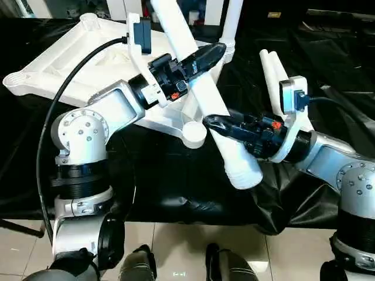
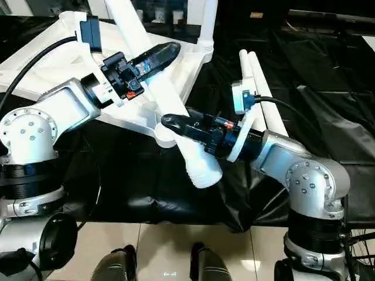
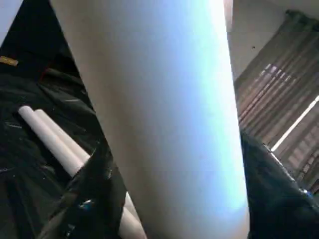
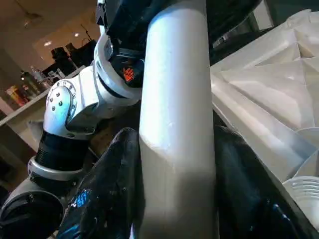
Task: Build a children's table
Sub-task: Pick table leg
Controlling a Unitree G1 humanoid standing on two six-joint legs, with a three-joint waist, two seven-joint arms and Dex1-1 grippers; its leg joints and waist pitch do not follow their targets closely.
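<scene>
The white tabletop (image 1: 64,64) lies underside up and tilted on the black-covered work surface. One white leg (image 1: 176,29) slants across its near corner socket (image 1: 194,133), with the flared end (image 1: 243,170) hanging low towards me. My left gripper (image 1: 202,58) is shut on the leg's upper part; its fingers (image 3: 99,194) press both sides of the tube. My right gripper (image 1: 220,126) is shut on the same leg just above the flared end, with its fingers (image 4: 114,189) either side. Another leg (image 1: 231,23) stands upright in a far corner socket.
Two more white legs (image 1: 272,73) lie side by side on the black cloth (image 1: 176,187) to the right of the tabletop. The cloth's front edge hangs over tiled floor (image 1: 176,246), where my feet show.
</scene>
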